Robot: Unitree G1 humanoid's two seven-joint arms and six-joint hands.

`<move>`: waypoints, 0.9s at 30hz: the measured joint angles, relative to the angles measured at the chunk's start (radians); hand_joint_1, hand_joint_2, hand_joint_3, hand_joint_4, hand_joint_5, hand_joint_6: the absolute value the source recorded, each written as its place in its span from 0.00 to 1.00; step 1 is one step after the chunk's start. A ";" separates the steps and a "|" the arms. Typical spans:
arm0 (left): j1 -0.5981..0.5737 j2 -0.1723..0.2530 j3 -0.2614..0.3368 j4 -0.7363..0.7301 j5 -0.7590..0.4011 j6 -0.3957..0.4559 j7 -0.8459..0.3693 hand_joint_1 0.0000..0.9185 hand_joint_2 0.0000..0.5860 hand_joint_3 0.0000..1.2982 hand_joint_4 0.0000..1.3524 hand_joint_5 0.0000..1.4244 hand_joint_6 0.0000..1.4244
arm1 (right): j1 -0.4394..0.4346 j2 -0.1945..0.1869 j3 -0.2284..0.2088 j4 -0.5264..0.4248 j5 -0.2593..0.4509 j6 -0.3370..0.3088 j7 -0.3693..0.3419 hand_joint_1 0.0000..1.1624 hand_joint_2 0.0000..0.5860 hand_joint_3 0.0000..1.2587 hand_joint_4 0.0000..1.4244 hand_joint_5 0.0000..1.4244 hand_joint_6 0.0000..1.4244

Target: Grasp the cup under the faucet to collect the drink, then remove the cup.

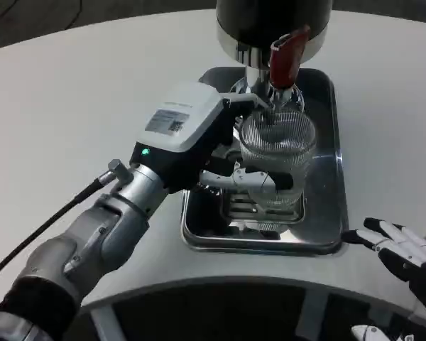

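Observation:
A clear ribbed glass cup (278, 153) is held upright above the drip tray (326, 177), directly below the faucet with its red lever (287, 58). My left hand (220, 153) reaches in from the left and wraps the cup, with fingers (259, 181) curled around its lower front and another finger along the rim. The dark dispenser body (273, 21) rises behind the cup. Whether any drink is in the cup I cannot tell. My right hand (401, 252) hovers above the table's near right edge with its fingers spread, holding nothing.
The steel drip tray has a slotted grate (259, 213) under the cup and raised rims all round. A black cable (50, 220) runs along my left forearm. White tabletop lies to the left and right of the tray; the table's curved front edge is near.

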 measured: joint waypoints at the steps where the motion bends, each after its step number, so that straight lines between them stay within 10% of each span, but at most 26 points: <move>1: 0.001 0.002 0.000 -0.001 0.000 0.000 -0.001 0.21 0.13 0.39 0.29 0.47 0.69 | -0.003 0.000 0.000 0.000 0.000 0.001 0.000 0.41 0.70 0.12 0.02 0.00 0.00; 12: 0.007 0.023 0.006 -0.028 -0.003 -0.004 -0.013 0.18 0.12 0.34 0.19 0.32 0.38 | -0.017 -0.001 0.002 0.003 0.015 0.008 0.000 0.42 0.72 0.12 0.02 0.00 0.00; 16: 0.007 0.025 0.009 -0.033 -0.008 -0.004 -0.030 0.14 0.09 0.17 0.06 0.19 0.23 | -0.025 -0.001 0.002 0.005 0.017 0.017 0.000 0.42 0.72 0.12 0.02 0.01 0.00; 27: 0.029 0.042 0.041 -0.067 -0.061 -0.079 -0.048 0.08 0.07 0.15 0.02 0.15 0.21 | -0.045 -0.009 0.010 0.008 0.019 0.037 0.000 0.42 0.72 0.12 0.02 0.02 0.00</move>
